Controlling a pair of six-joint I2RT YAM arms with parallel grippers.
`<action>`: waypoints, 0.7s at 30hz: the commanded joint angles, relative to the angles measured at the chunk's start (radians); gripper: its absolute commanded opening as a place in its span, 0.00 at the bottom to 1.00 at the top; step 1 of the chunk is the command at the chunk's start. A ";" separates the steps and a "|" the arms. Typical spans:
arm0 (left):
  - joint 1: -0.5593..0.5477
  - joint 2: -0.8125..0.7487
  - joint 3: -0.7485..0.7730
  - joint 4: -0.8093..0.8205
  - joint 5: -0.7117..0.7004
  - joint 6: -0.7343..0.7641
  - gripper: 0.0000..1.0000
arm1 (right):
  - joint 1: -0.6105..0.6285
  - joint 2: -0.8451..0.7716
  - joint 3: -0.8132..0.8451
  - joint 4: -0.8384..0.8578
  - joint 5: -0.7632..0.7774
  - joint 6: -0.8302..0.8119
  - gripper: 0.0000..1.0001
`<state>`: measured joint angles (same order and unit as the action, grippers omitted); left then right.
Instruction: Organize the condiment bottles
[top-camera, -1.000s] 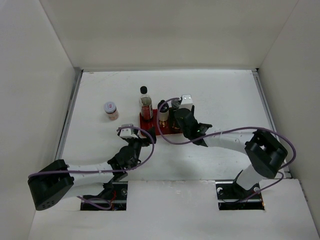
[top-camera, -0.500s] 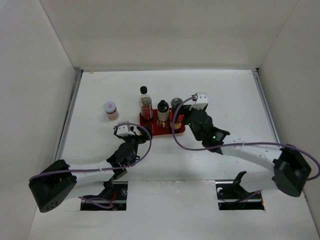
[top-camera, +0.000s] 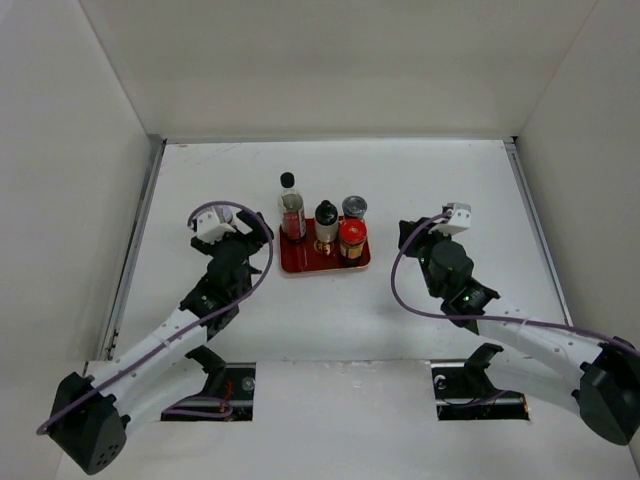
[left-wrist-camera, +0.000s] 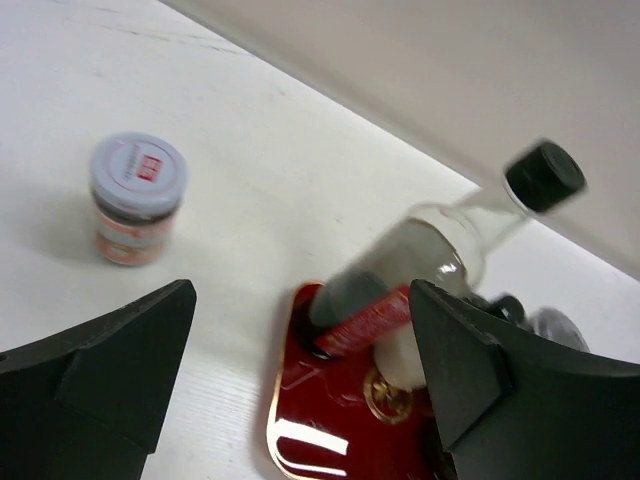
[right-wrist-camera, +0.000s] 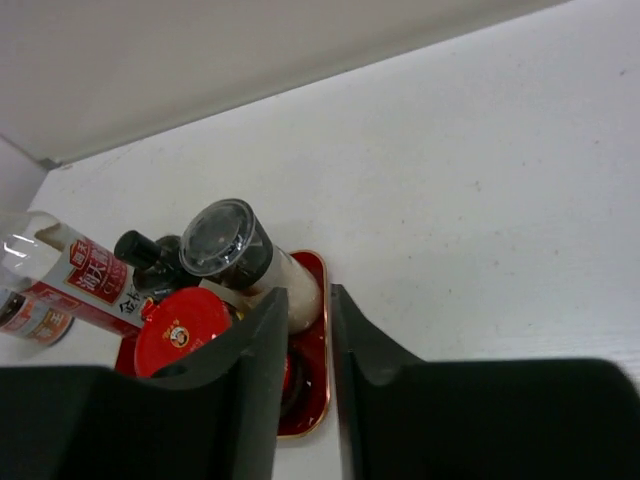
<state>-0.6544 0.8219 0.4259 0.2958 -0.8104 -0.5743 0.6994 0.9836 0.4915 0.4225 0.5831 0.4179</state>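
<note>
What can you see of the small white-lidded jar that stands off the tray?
The white-lidded jar is small and round. Its pale lid bears a red mark, dark contents show just below the lid, and an orange-red label band runs lower down. It stands upright on the white table, to the left of the red tray and clear of it. Only the table touches it. In the overhead view the left arm covers it.

Tall bottle (right-wrist-camera: 88, 272) label: Chinese chars, unreadable.
</note>
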 joint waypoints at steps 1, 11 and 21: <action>0.099 0.034 0.103 -0.223 0.052 -0.012 0.88 | 0.008 -0.029 -0.040 0.125 0.023 0.032 0.35; 0.330 0.362 0.287 -0.258 0.160 -0.001 0.88 | 0.039 -0.017 -0.076 0.193 0.021 0.022 0.89; 0.390 0.631 0.416 -0.227 0.122 0.007 0.85 | 0.041 0.018 -0.067 0.194 0.023 0.013 0.94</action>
<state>-0.2737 1.4349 0.7967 0.0483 -0.6701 -0.5751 0.7284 0.9897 0.4137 0.5549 0.5945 0.4404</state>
